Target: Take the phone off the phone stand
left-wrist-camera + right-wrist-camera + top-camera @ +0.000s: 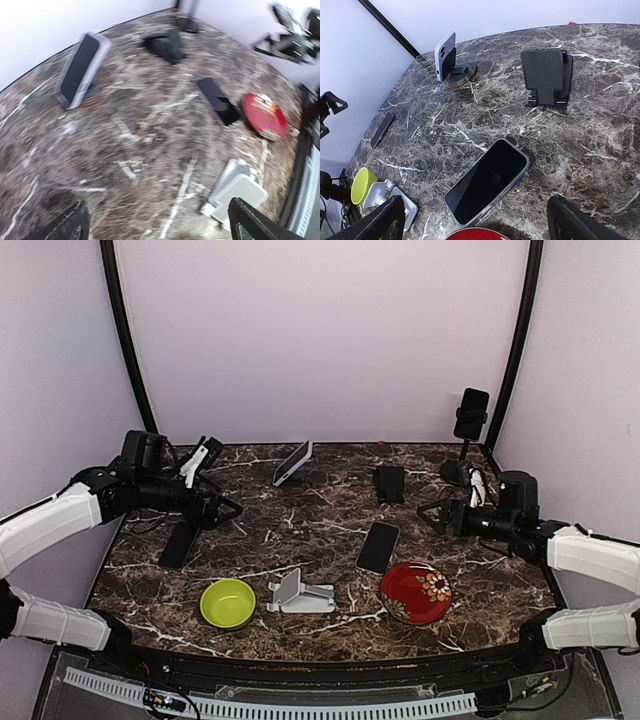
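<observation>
A phone in a lavender case point(292, 462) leans upright on a small round stand at the back centre; it also shows in the left wrist view point(80, 70) and the right wrist view point(445, 55). Another black phone point(471, 412) is clamped on a tall stand at the back right. My left gripper point(218, 508) is open and empty above the table's left side, well short of the lavender phone; its fingertips point(67, 225) frame bare marble. My right gripper point(435, 516) is open and empty at the right, its fingertips point(580, 220) well above bare marble.
A phone point(378, 546) lies flat mid-table, another point(178, 543) lies at the left. An empty black stand point(390, 483) and an empty white stand point(300, 593) sit on the table. A green bowl point(227, 602) and a red plate point(416, 593) are near the front edge.
</observation>
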`<state>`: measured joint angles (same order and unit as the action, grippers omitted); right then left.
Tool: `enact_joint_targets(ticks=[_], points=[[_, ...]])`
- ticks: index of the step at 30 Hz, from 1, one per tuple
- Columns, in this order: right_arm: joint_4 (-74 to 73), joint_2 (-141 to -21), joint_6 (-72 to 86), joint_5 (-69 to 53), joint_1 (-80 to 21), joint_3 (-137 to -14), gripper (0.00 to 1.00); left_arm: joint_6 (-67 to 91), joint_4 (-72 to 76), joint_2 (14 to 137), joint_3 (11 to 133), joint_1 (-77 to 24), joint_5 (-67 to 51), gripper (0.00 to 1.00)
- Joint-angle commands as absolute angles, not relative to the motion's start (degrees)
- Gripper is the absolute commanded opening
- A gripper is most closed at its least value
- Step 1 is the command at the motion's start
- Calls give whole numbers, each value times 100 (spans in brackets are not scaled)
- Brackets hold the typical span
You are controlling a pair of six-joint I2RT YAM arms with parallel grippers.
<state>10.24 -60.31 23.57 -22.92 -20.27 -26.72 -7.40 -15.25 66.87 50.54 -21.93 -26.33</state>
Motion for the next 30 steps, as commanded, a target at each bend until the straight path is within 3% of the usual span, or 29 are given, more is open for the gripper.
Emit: enact_joint_targets(ticks=[1, 9, 16, 30], points=[[1176, -5881, 2452, -2391, -2048, -2736, 99, -1455, -972, 6257, 4629, -2677, -3580, 99], [1179, -5870, 2452, -2390, -2048, -2723, 99, -2060, -1353, 6612, 4570, -3678, -3666, 99], [1198, -5915, 2474, -2383, -2052, -2711, 99, -2607, -1428, 7324, 4651, -4555, -2952, 99], [1143, -5849, 2444, -2347, -2049, -2646, 99, -2886, -1143, 8364, 4925, -4957, -2506, 99]])
